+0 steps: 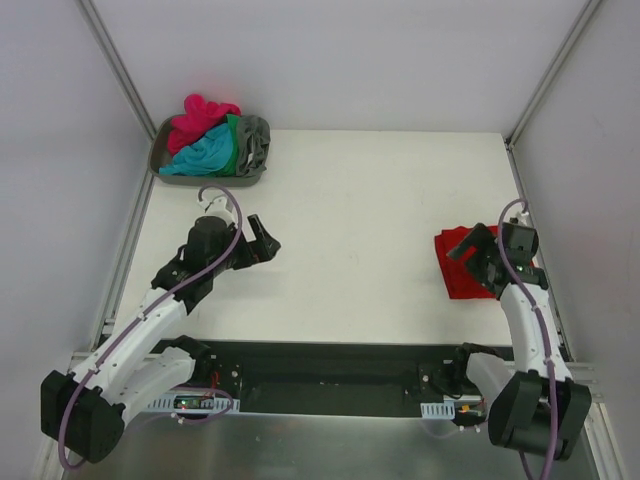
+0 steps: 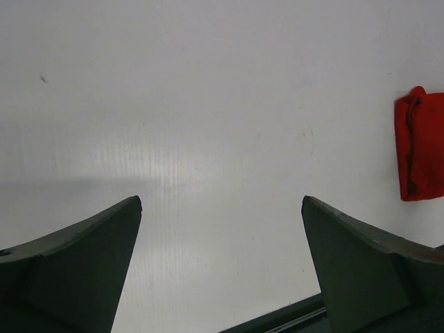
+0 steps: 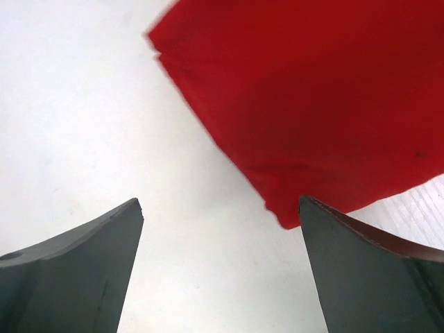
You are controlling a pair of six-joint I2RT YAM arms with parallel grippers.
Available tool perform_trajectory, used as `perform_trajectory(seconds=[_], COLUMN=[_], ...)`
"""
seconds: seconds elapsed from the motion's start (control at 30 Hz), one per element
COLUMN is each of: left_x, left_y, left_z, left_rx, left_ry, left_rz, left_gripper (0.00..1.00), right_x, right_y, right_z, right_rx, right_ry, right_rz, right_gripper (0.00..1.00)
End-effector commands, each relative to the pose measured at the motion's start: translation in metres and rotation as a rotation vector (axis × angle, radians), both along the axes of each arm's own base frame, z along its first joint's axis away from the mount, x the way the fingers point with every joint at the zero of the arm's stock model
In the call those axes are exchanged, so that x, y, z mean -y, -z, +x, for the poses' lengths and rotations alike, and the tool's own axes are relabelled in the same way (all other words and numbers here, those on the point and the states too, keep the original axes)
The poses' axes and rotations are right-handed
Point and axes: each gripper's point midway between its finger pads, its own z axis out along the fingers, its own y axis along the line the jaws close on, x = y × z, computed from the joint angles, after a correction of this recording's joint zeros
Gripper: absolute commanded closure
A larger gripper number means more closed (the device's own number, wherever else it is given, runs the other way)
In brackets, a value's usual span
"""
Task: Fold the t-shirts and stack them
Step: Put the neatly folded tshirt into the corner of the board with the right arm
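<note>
while the folded red t-shirt (image 1: 448, 272) is lying at the right of the top view, the right gripper (image 1: 478, 256) is hovering over it, jaws spread wide and holding nothing; the left gripper (image 1: 262, 240), equally wide, is hanging left of centre, well apart.

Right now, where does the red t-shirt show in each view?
Top external: red t-shirt near the right edge of the white tabletop.
Left wrist: at the right edge, mid-height.
Right wrist: upper right, filling much of the frame.
Shared landmark: the white tabletop beneath it.
</note>
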Motion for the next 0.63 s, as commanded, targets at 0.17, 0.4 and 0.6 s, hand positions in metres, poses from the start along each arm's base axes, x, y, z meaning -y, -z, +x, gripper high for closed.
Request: perform_trajectory(seconds=[0.17, 0.4, 0.6], left_x=[-0.053, -0.075, -0.078], left_y=[-0.006, 0.001, -0.001], left_z=[-0.027, -0.040, -0.039], left_rx=[-0.090, -0.145, -0.143], left_ry=[-0.257, -0.352, -0.367], left_rz=[0.066, 0.125, 0.134], left_gripper=[0.01, 0.01, 0.01], right_x=[-0.060, -0.085, -0.083], right_y=[-0.101, -0.133, -0.130], right_z=[0.003, 0.004, 0.005], right_rx=[0.360, 0.512, 0.537], right_ry=[-0.336, -0.478, -0.478], right_rz=[0.069, 0.133, 0.106], right_gripper=[0.04, 0.04, 0.04])
